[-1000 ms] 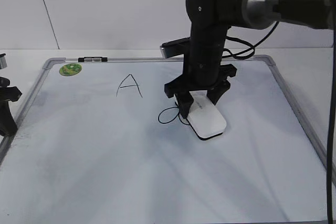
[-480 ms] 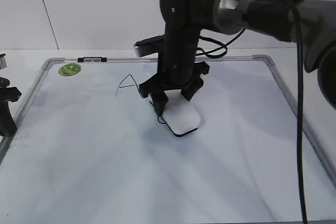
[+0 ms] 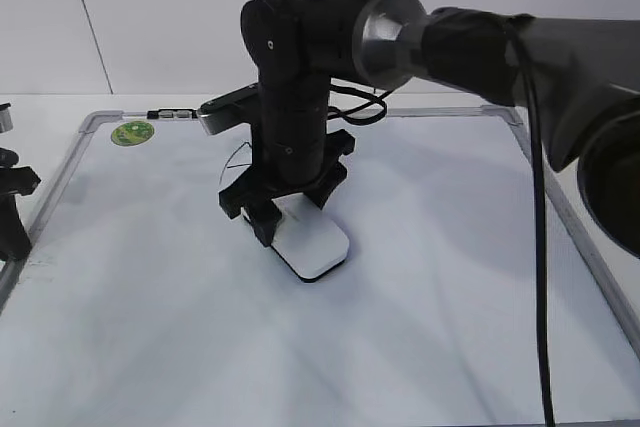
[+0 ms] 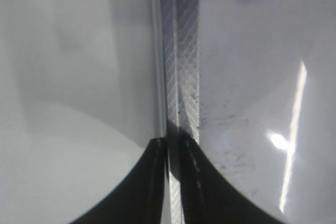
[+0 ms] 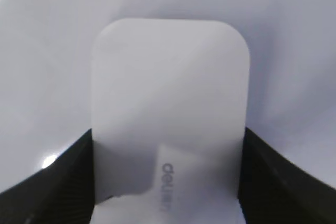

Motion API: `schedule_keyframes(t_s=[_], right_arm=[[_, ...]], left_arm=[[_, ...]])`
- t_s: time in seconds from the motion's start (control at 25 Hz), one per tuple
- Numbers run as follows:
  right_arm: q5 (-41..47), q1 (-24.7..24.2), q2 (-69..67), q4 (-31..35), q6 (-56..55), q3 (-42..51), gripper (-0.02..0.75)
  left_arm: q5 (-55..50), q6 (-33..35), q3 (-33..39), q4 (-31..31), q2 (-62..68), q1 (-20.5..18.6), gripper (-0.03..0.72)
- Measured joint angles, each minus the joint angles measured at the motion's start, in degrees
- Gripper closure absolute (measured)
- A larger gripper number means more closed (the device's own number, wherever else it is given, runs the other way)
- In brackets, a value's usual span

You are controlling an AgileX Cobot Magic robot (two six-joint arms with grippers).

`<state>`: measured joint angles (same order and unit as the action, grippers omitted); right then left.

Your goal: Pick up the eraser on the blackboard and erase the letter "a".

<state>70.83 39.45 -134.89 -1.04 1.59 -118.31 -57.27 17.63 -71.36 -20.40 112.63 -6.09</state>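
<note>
A large white blackboard (image 3: 420,327) (white despite its name, framed in silver-grey metal) fills the exterior view. Across its middle reaches the black right arm, whose right gripper (image 3: 292,209) is clamped on the sides of the eraser (image 3: 312,244), pressing the white block flat onto the board left of centre. Part of the letter "a" still shows near the eraser, so the erasing is not done yet, and the arm hides part of the surface. At the board's left edge the left gripper (image 4: 169,153) rests still, its jaws nearly together, holding the edge of the frame. A small green magnet (image 3: 134,132) sits at the far left corner.
</note>
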Motion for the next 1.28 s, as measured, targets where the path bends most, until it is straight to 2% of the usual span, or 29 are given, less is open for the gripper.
schedule_keyframes(t_s=[0.32, 0.76, 0.88, 1.12, 1.28], right_arm=[[-2.3, -3.0, 1.4, 1.0, 0.0, 3.4, 0.198], [-1.4, -13.4, 3.1, -4.3, -1.0, 4.9, 0.198], [-1.3, -14.7, 3.3, -3.9, -1.0, 5.1, 0.199], [-1.1, -12.7, 3.4, -1.5, -0.8, 5.2, 0.199], [-1.1, -7.8, 3.4, -0.5, -0.7, 5.2, 0.199]], left_arm=[[0.0, 0.0, 0.0, -0.1, 0.0, 0.0, 0.620], [0.0, 0.0, 0.0, -0.1, 0.0, 0.0, 0.617], [-0.1, 0.0, 0.0, -0.1, 0.0, 0.0, 0.617], [-0.1, 0.0, 0.0, -0.1, 0.0, 0.0, 0.617], [-0.1, 0.0, 0.0, -0.1, 0.0, 0.0, 0.617]])
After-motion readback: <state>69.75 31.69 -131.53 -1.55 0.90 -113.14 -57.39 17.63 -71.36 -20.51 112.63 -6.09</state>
